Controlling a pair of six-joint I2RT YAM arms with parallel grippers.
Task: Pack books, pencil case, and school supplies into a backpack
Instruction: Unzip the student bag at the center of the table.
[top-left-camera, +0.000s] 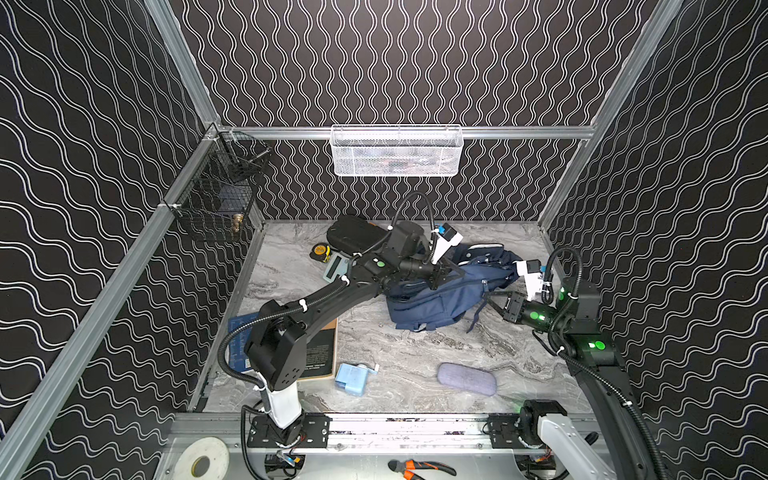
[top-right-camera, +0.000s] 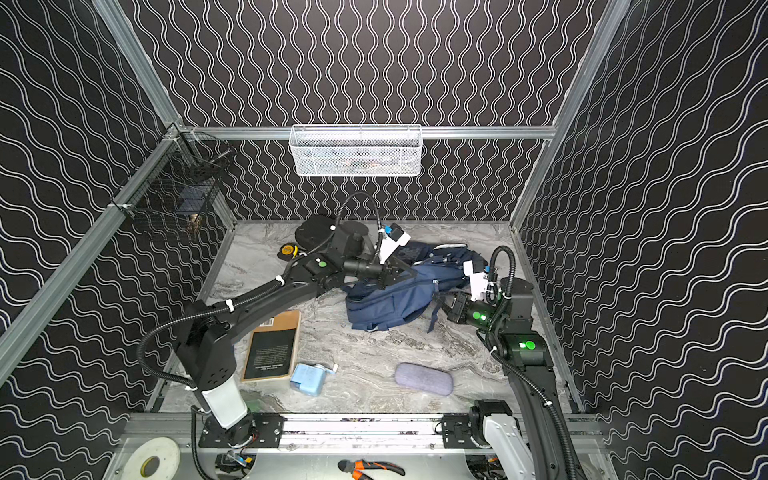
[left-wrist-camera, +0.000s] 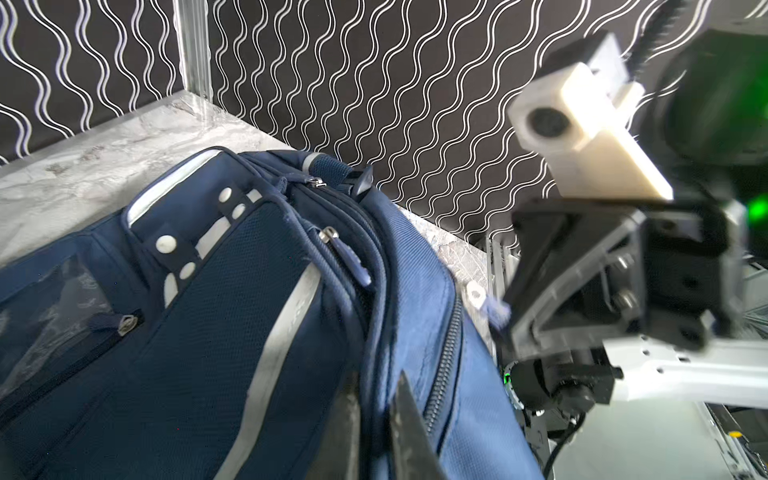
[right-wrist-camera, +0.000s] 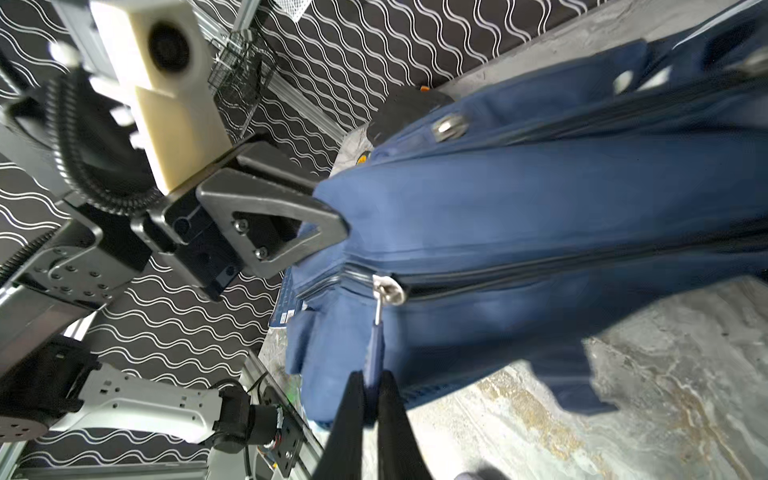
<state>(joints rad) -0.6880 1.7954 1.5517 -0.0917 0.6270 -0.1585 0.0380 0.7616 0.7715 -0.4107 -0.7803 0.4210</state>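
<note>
The navy backpack (top-left-camera: 440, 303) lay slumped on its side just right of centre in both top views, on the grey marbled table (top-left-camera: 415, 357), and both arms had hold of it. The left gripper (left-wrist-camera: 378, 388) reached in from the left of the frame. In its wrist view its 2 fingers were pinched together on a ridge of blue fabric beside a zip track. The right gripper (right-wrist-camera: 371, 380) came at the bag from the right edge. Its wrist view showed the fingers clamped on the blue zipper pull (right-wrist-camera: 377, 345), which hung from a silver slider (right-wrist-camera: 388, 289).

Everything else lay loose on the table. 2 books sat at the lower left under the left arm: the black book (top-right-camera: 272, 349) with tan edges, and the blue book (top-left-camera: 239, 332) further left, mostly hidden. The light-blue pencil sharpener (top-left-camera: 351, 378) stood just right of the black book, low in the frame. The grey pencil case (top-left-camera: 467, 379) lay lower right of centre, well apart from the bag. The pale calculator (top-left-camera: 336, 266) peeked out from behind the left arm, near a yellow tape measure (top-left-camera: 320, 252) and a black hard case (top-left-camera: 353, 235) at the back of the table.
</note>
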